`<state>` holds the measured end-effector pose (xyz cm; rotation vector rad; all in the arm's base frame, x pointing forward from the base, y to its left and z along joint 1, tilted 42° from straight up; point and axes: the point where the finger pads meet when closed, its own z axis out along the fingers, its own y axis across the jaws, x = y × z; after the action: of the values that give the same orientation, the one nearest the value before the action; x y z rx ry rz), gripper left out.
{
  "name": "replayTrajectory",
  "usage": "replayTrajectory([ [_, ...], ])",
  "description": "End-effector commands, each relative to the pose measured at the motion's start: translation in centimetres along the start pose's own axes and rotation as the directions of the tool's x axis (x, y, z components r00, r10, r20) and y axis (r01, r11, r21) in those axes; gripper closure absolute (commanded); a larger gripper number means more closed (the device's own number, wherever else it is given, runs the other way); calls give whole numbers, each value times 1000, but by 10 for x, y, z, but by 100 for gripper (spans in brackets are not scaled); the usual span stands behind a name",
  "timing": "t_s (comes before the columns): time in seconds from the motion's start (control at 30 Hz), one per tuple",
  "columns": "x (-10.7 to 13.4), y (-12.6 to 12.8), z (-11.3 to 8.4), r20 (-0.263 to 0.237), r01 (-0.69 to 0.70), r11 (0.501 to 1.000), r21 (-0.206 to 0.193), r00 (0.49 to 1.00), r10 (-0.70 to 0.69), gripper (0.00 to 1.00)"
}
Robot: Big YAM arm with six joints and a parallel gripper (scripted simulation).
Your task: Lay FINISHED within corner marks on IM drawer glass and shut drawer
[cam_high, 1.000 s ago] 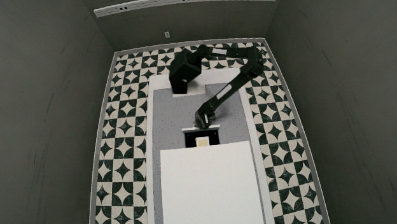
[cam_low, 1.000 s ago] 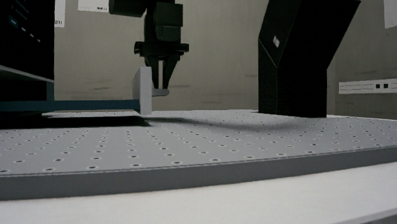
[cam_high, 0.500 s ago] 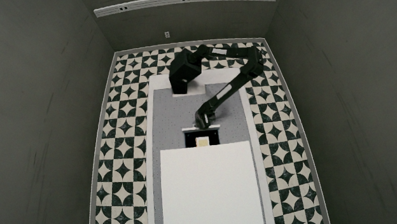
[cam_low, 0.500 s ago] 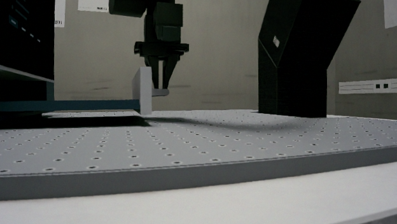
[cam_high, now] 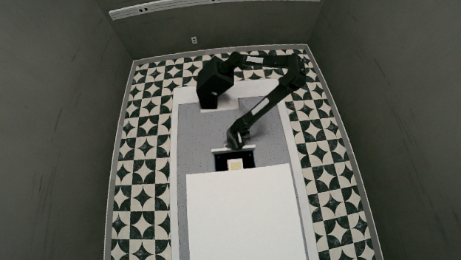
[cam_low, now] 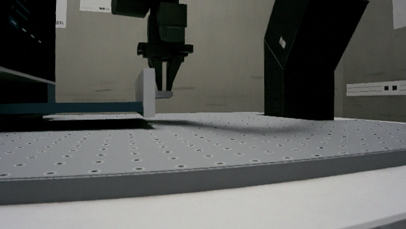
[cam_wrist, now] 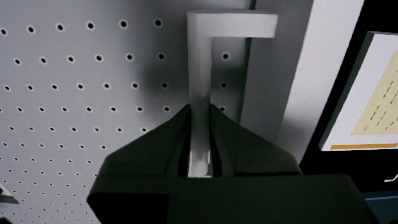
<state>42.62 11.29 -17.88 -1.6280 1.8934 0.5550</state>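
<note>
FINISHED on drawer glass, partly in. Gripper closed on drawer handle. Best: push slowly, straight along the drawer's travel, lest cassette slide or IM shift.

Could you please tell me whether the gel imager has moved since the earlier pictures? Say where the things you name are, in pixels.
No, the gel imager (cam_high: 244, 214) (cam_low: 26, 49) shows no visible shift either way against the perforated board (cam_high: 199, 129) (cam_low: 195, 156) (cam_wrist: 75, 72).
</note>
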Motion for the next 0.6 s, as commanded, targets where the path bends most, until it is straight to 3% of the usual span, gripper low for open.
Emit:
replayTrajectory([
  [0.0,-4,1,7,2,6,1000,-5,1000,-6,93],
  [0.1,-4,1,6,-1,3,997,80,1000,-3,93],
  [0.57,7,-20,3,-6,-27,996,81,1000,28,93],
])
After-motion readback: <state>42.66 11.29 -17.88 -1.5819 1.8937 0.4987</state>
